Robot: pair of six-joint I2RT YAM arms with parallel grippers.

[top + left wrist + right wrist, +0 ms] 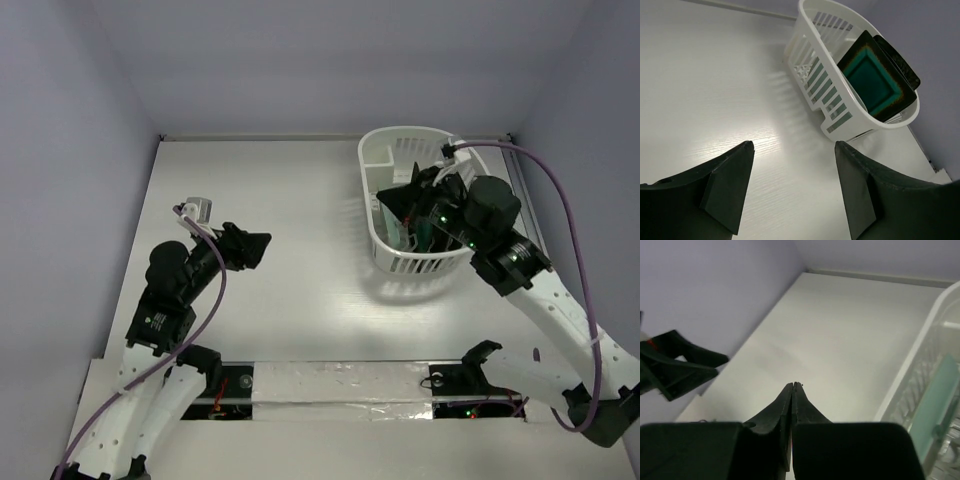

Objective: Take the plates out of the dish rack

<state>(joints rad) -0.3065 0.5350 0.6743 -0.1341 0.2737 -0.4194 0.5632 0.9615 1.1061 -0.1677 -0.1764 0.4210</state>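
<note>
The white dish rack (385, 160) stands at the back right of the table. In the left wrist view the rack (812, 70) holds the dark-rimmed plate with a teal centre (871, 81), leaning on edge, and a black plate (902, 67) behind it. A pale mint-green plate (935, 407) stands in the rack (917, 357) in the right wrist view. My right gripper (412, 203) hovers over the rack, its fingers pressed together and empty (793, 385). My left gripper (250, 248) is open and empty above the bare table at the left (793, 145), well apart from the rack.
Pale walls close in the table on the left, back and right. A taped strip (340, 385) runs along the near edge between the arm bases. My left gripper (675, 362) shows at the left of the right wrist view.
</note>
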